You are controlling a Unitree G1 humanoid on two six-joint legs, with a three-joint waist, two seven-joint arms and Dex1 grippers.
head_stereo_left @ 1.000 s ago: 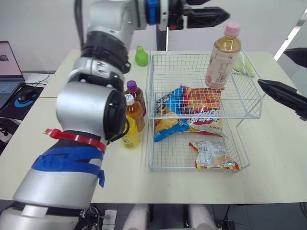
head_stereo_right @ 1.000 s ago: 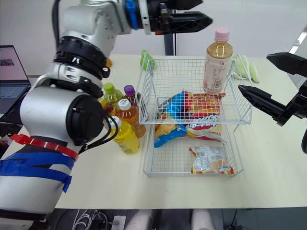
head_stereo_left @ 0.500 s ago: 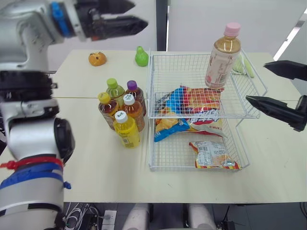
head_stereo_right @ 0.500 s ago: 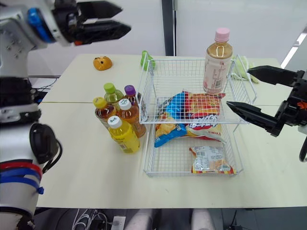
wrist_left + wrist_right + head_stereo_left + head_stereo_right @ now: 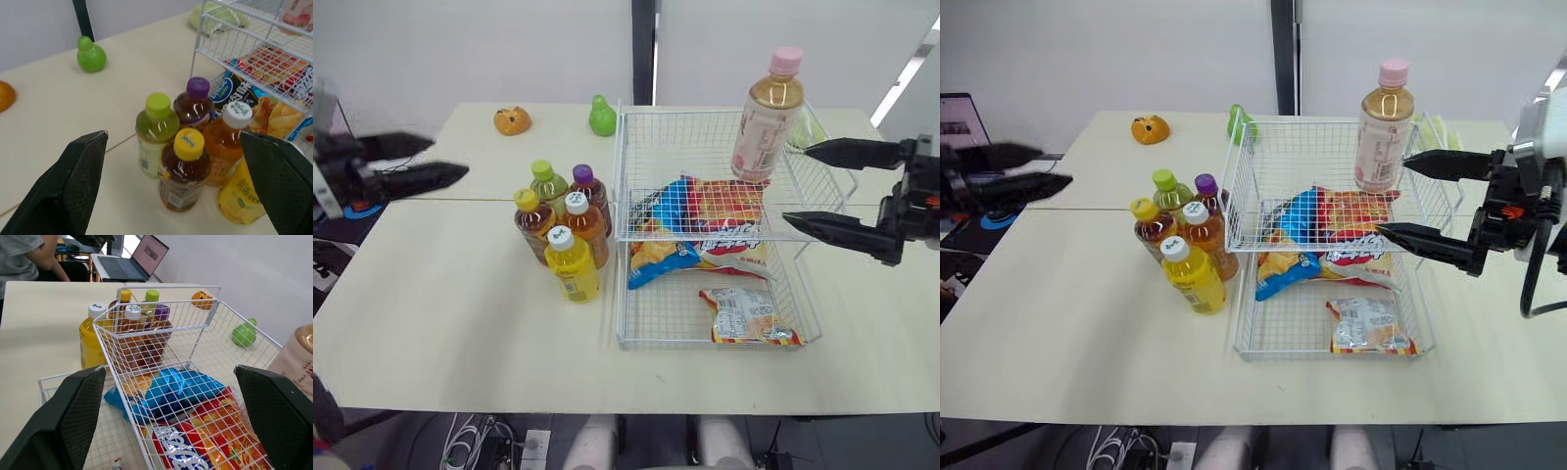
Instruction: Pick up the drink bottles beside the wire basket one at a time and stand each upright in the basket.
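The wire basket has two tiers and sits toward the far right part of the surface. One drink bottle with a pink cap stands upright in the far right corner of the upper tier. Blue and red snack bags lie in the lower tier, and a small packet lies in the lower tier near its front right corner.

Five more bottles stand upright in a tight cluster just beside the basket's left wall. The green-capped bottle and the purple-capped bottle are at the back. The yellow-capped dark tea and the white-capped amber tea are in the middle. The yellow bottle with a white cap is nearest the front edge.

The left claw hovers at the left edge of the surface, well apart from the cluster. Its two fingers are spread wide and hold nothing. In the left wrist view they frame the group of bottles.

The right claw hangs at the basket's right side at upper-tier height. Its fingers are spread wide and empty, and the tips are near the basket's right wall.

A green pear-shaped toy and an orange toy rest near the far edge. A laptop sits beyond the far left corner.
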